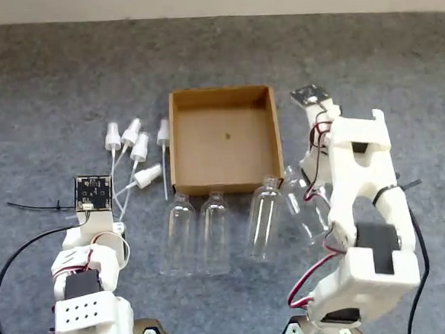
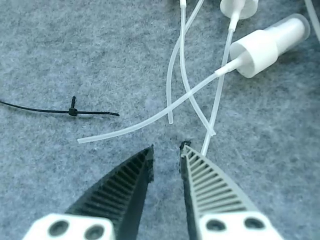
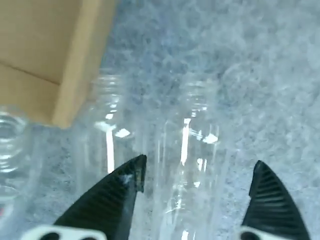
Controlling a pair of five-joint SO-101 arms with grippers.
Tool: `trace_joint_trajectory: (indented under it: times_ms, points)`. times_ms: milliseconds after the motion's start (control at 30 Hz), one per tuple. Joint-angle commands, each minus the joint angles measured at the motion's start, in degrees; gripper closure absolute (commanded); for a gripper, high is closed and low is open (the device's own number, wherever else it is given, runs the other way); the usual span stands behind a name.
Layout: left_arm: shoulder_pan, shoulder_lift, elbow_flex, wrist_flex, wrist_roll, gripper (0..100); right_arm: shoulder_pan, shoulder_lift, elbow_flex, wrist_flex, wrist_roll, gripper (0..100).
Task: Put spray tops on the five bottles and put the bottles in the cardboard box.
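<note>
Spray tops point(image 1: 139, 147) scattered just ahead of left pincer point(image 2: 167, 150), narrowly parted, holding nothing. Bottles point(image 1: 214, 229) lying rightward of it, cardboard box point(image 1: 224, 140) beyond them. Right pincer point(image 3: 200, 167) spread wide astride one bottle, empty, box corner just beyond.

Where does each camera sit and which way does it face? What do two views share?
High view: fixed above the table, facing down at the box, spray tops and bottles; left arm and right arm show.
Left wrist view: on the left arm, facing down past the open left gripper at spray tops and tubes.
Right wrist view: on the right arm, facing down past the open right gripper at three bottles and a box corner.
Shared: high and right wrist views both show box and bottles.
</note>
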Motion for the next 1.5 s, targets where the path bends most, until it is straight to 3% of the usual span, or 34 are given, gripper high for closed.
trace_joint_trajectory:
  times_ms: [0, 233, 333, 467, 600, 700, 867, 1033, 1133, 1333, 1467]
  points:
    - [-0.57, -0.48, 1.54, 0.26, -0.26, 91, 0.92, 1.01, -2.59, -2.86, 0.53, 72.3]
    - [-0.57, -0.48, 1.54, 0.26, -0.26, 91, 3.56, 1.36, -2.07, -7.87, 0.62, 92.4]
    - [-0.31, -0.48, 1.54, 0.26, -0.26, 90, 5.32, 1.36, -2.51, -7.43, 0.44, 96.8]
    - [-1.27, -0.57, -0.13, -1.58, -1.05, 90, 7.43, 1.19, -2.59, -7.43, -5.19, 99.4]
    - [-8.84, -0.48, -4.62, -1.58, -15.21, 90, 7.52, 1.19, -2.59, -7.43, -5.98, 99.4]
    - [-10.51, 0.13, -11.12, -0.88, -15.56, 90, 7.52, 1.19, -2.59, -7.78, -5.98, 99.4]
    - [-8.48, 8.04, -33.27, 18.55, -19.08, 90, 7.52, 1.10, -2.59, -7.69, -5.98, 99.4]
    - [-3.91, 28.62, -59.30, 38.95, -20.84, 90, 7.34, 0.92, -3.30, -7.43, -5.89, 99.4]
    - [-0.40, 39.87, -70.02, 46.33, -20.75, 85, 7.25, 0.92, -4.70, -7.34, -5.89, 99.4]
    - [5.49, 54.20, -78.81, 47.38, -20.92, 83, 7.34, 0.92, -4.70, -7.34, -1.85, 99.4]
    - [8.40, 63.69, -82.59, 41.67, -21.01, 84, 7.34, 0.92, -4.62, -7.34, 0.09, 99.4]
